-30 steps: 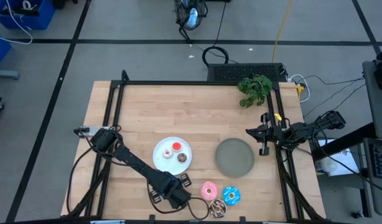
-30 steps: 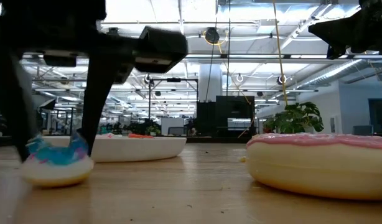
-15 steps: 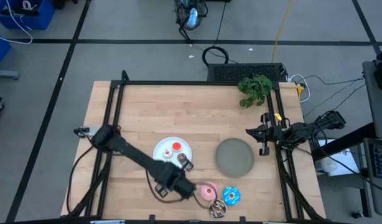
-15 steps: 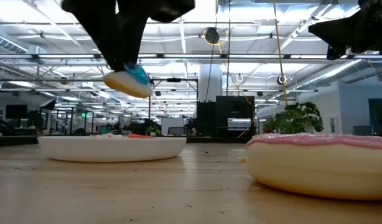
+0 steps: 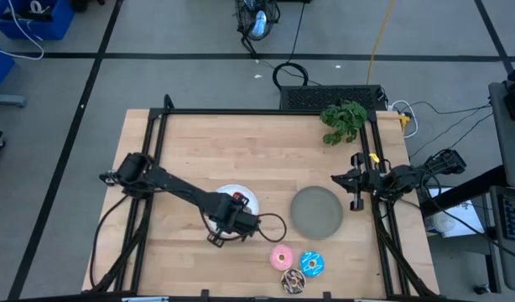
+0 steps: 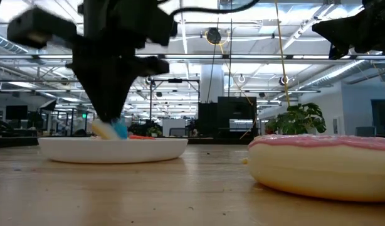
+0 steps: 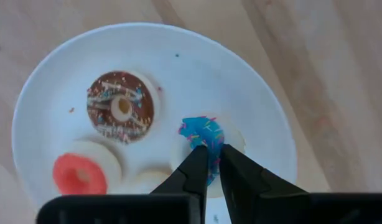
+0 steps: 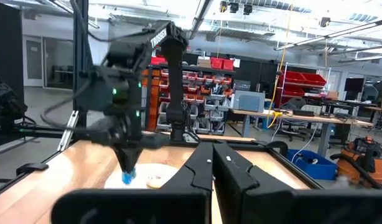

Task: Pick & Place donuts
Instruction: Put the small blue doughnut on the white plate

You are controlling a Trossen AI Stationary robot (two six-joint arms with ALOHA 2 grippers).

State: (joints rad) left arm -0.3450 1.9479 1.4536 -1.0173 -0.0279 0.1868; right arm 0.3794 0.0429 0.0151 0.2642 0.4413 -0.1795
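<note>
No legible text, labels or numbers — none anywhere except the name "TROSSEN" on the left arm.

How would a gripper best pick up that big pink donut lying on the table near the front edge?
Probably from straight above. The pink donut lies flat on the table with its hole facing up, so one finger could go into the hole and the other outside, pinching one side of the ring. Its far side looks freest; the blue sprinkled donut and brown donut lie close by.

The high view looks straight down on the whole table (image 5: pixel 266 134), the low view sits at table-top height just beside the large pink donut (image 6: pixel 324 164), and both wrist views share the white plate (image 7: pixel 265 124), one from close above, the other from across the table.
</note>
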